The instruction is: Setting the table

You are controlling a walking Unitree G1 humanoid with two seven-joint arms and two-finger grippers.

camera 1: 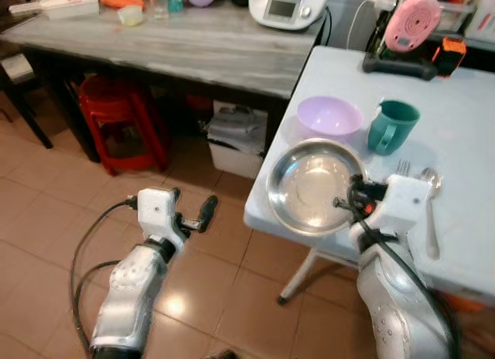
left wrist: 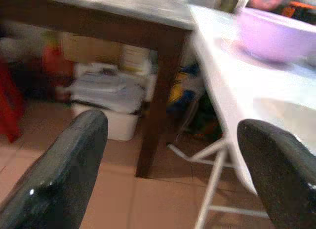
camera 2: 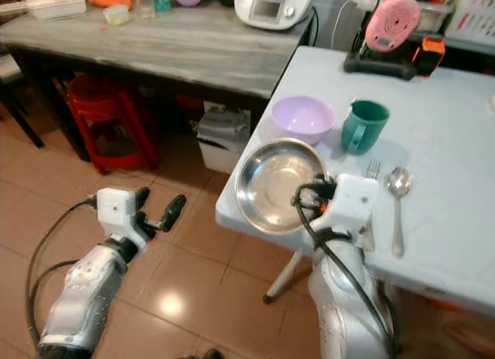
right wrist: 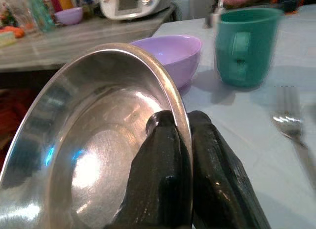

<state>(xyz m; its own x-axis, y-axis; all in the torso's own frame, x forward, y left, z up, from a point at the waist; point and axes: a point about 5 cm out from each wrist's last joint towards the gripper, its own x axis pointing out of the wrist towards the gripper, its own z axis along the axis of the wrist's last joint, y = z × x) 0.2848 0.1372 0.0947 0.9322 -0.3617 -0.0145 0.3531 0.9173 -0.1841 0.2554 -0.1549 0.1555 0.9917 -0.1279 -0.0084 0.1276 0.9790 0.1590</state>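
A round steel plate (camera 1: 313,185) hangs over the near left corner of the white table (camera 1: 464,119), tilted up in the right wrist view. My right gripper (right wrist: 180,140) is shut on the steel plate's (right wrist: 94,155) right rim. Behind it stand a lilac bowl (camera 1: 329,115) and a teal mug (camera 1: 391,125). A fork (camera 1: 403,168) and a spoon (camera 1: 430,212) lie to the plate's right, beside my right wrist. My left gripper (camera 1: 203,213) is open and just above table height, left of the table, holding nothing.
A long grey counter (camera 1: 193,46) runs along the back left with a white appliance (camera 1: 286,5), bottles and a small lilac bowl. A red stool (camera 1: 120,115) and a white bin (camera 1: 240,138) stand under it. A pink gadget on a black base (camera 1: 408,34) sits at the table's far edge.
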